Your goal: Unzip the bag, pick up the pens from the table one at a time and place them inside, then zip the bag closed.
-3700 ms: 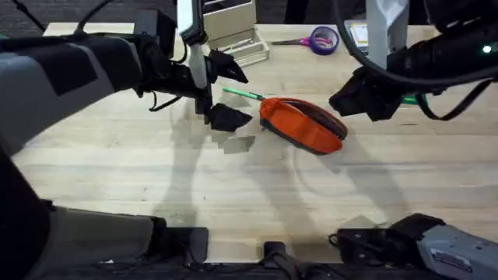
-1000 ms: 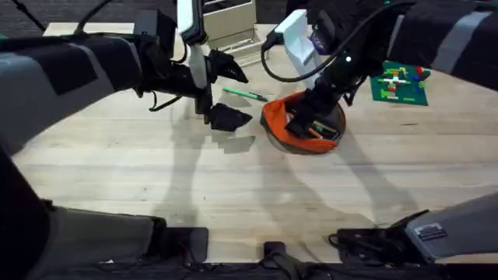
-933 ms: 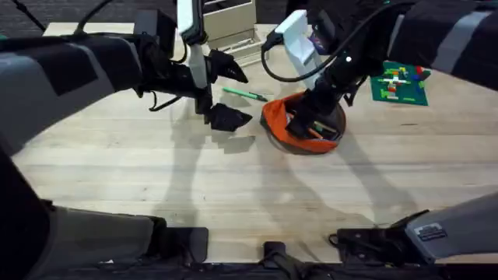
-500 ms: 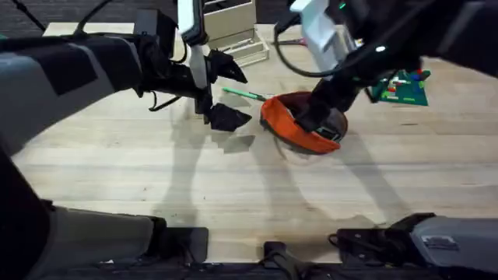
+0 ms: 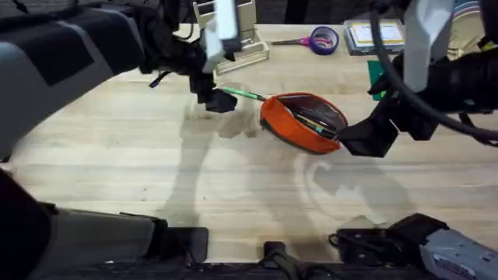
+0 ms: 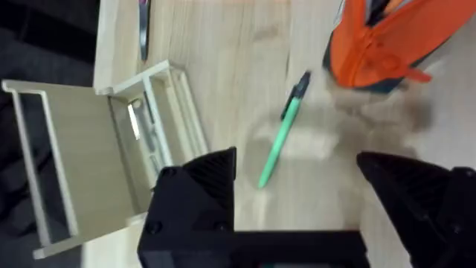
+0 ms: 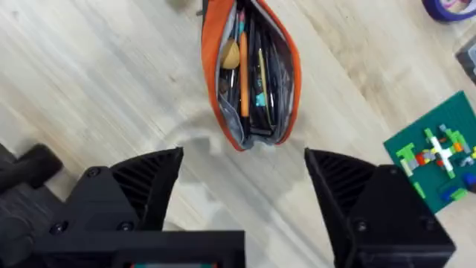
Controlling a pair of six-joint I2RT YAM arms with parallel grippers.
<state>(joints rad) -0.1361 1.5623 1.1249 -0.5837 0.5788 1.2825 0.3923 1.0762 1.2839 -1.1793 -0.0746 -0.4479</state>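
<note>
The orange bag (image 5: 289, 124) lies unzipped in the middle of the table (image 5: 233, 187), with several pens (image 5: 315, 123) inside it. In the right wrist view the bag (image 7: 211, 52) gapes open and shows the pens (image 7: 243, 71). One green pen (image 5: 243, 94) lies on the wood just left of the bag. My left gripper (image 5: 215, 99) hovers at that pen's left end, open and holding nothing. Its wrist view has the green pen (image 6: 282, 132) between the spread fingers, with the bag (image 6: 379, 41) beyond. My right gripper (image 5: 372, 138) stands open and empty right of the bag.
A light wooden box (image 5: 233, 31) stands at the back, close to the left arm, and shows in the left wrist view (image 6: 97, 156). Purple-handled scissors (image 5: 319, 39) and a green brick plate (image 7: 435, 152) lie at the back right. The near half of the table is bare wood.
My right gripper has pulled out of the open bag and drawn back to its right. The left gripper has moved toward the back, to the green pen.
</note>
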